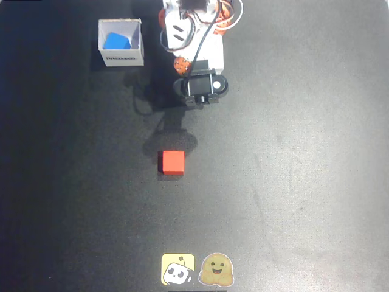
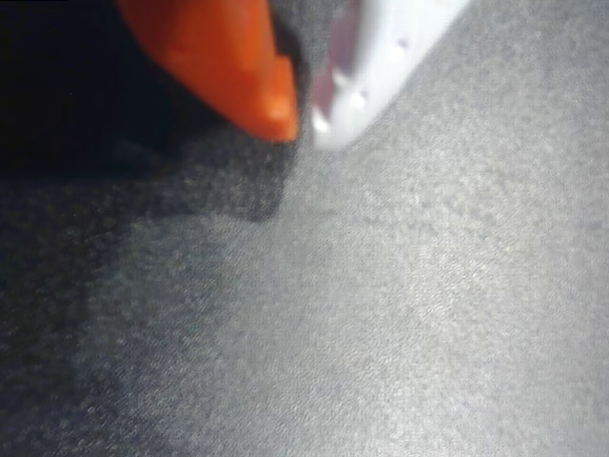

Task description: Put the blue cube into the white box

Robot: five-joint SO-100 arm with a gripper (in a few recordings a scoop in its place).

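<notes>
A dark, matte desk (image 1: 292,182) carries everything in the overhead view. The arm (image 1: 194,42), white with orange parts and looped cables, reaches in from the top edge and is folded near its base, with a black block at its lower end; it casts a shadow down and to the left on the desk. In the wrist view the gripper (image 2: 303,114) sits at the top of the picture, its orange finger and white finger with tips pressed close together, nothing between them, above bare grey surface. The white box (image 1: 122,42) stands at the upper left in the overhead view, left of the arm and apart from it, its open top facing up and dark printed text on its near wall. The blue cube (image 1: 115,41) lies inside that box, tilted against the inner left side. The red cube (image 1: 172,162) rests on the desk below the arm, well apart from the box. Two small stickers (image 1: 196,269), one yellow with a white figure and one a smiling face, sit side by side at the bottom edge.
</notes>
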